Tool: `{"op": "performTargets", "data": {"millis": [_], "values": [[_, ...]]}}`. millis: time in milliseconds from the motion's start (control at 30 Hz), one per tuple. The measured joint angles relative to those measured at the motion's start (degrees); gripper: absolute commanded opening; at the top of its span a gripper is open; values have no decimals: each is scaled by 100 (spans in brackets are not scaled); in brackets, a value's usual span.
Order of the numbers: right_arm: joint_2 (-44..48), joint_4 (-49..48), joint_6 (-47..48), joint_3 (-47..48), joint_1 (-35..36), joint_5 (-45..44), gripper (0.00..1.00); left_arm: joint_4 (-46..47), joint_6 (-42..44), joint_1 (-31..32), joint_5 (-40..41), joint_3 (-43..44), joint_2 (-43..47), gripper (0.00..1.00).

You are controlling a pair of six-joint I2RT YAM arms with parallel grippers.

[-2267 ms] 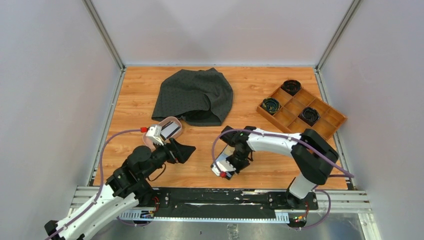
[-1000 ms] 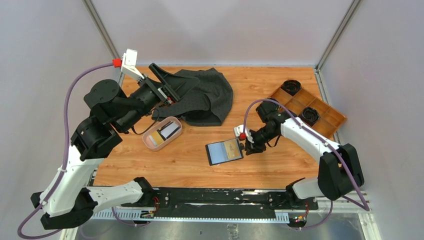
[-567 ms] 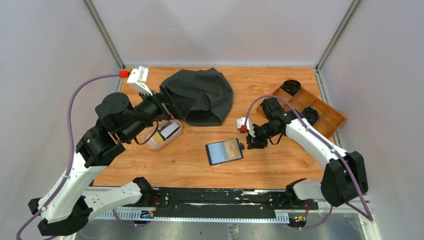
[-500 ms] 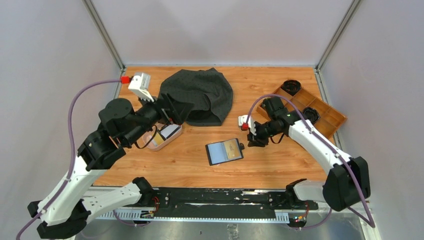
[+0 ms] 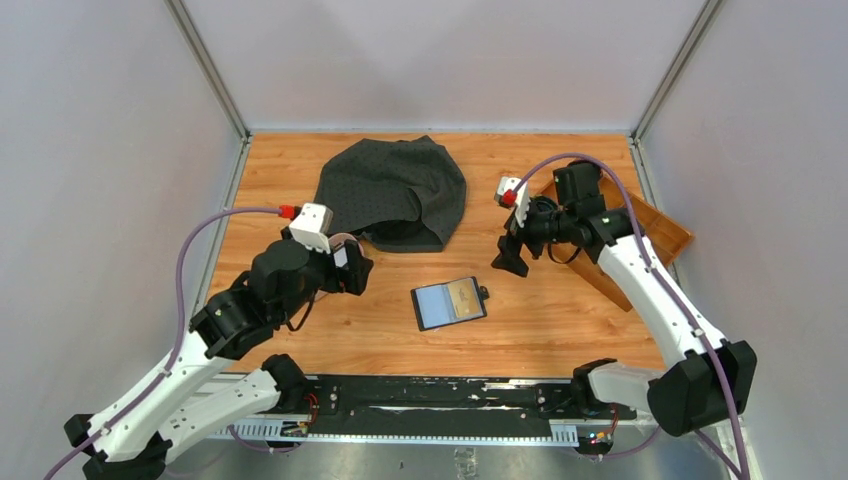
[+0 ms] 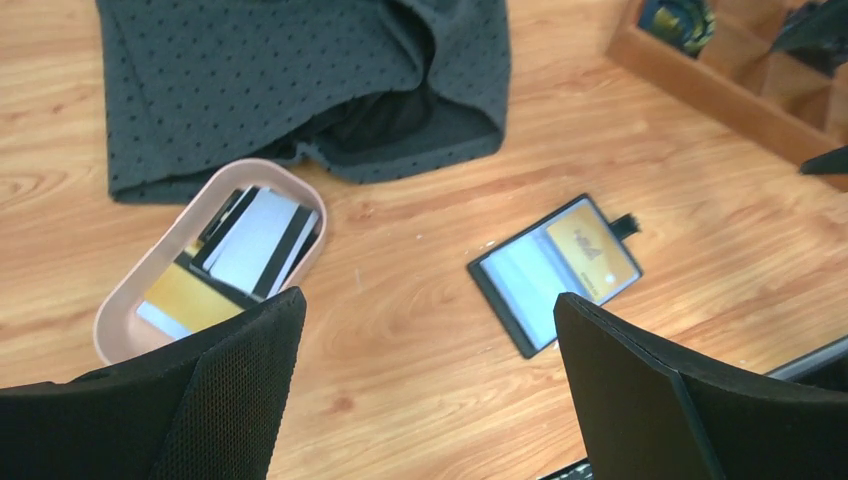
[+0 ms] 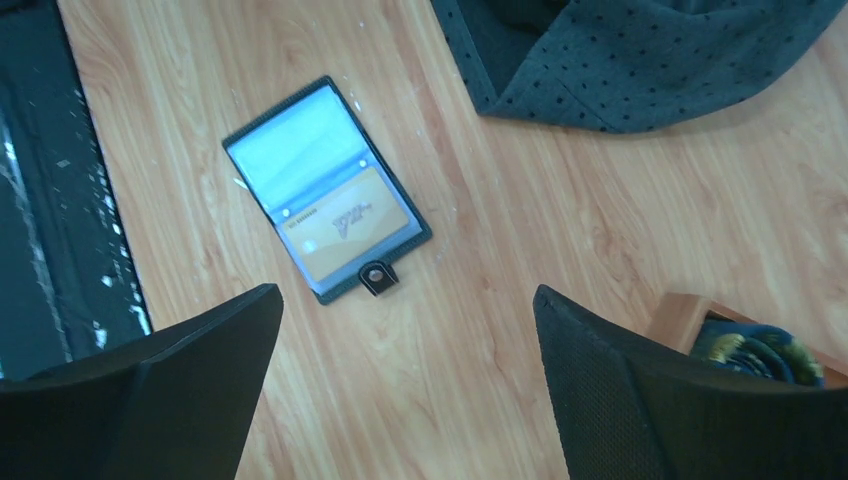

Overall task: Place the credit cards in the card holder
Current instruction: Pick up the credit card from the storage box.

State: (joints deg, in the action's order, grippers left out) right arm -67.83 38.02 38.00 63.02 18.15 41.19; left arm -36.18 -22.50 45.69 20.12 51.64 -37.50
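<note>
The card holder [image 5: 449, 302] lies open and flat on the wood, its snap tab towards the right arm. A yellowish-tan card [image 7: 345, 225] sits in its right pocket, and the left greyish-blue pocket [image 6: 520, 280] looks bare. More credit cards [image 6: 245, 245], white, dark-striped and yellow, lie stacked in the pink dish [image 6: 112, 312]. My left gripper [image 6: 428, 298] hangs open above the table between the dish and the card holder [image 6: 555, 272], holding nothing. My right gripper [image 7: 407, 291] is open and empty, raised behind and to the right of the card holder [image 7: 325, 190].
A dark dotted cloth [image 5: 395, 190] is heaped at the back middle, close behind the dish. A wooden compartment tray [image 5: 660, 228] with round dark items stands at the back right, under the right arm. A black rail [image 5: 420, 395] runs along the near edge.
My right gripper let go at the card holder's snap tab, opened wide and rose back towards the tray. My left arm swung down from the back left to above the dish.
</note>
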Motion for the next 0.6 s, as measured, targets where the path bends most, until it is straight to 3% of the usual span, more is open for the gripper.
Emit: {"op": "performTargets", "data": {"millis": [333, 467, 600], "values": [[-214, -96, -435, -413, -52, 876, 100, -186, 157, -474, 260, -192, -498, 100], [-195, -151, -437, -570, -52, 927, 100, -122, 282, -1174, -118, -214, -933, 100], [-195, -219, -433, -579, -52, 935, 100, 24, 415, -2319, -1003, -140, -1373, 100]]}}
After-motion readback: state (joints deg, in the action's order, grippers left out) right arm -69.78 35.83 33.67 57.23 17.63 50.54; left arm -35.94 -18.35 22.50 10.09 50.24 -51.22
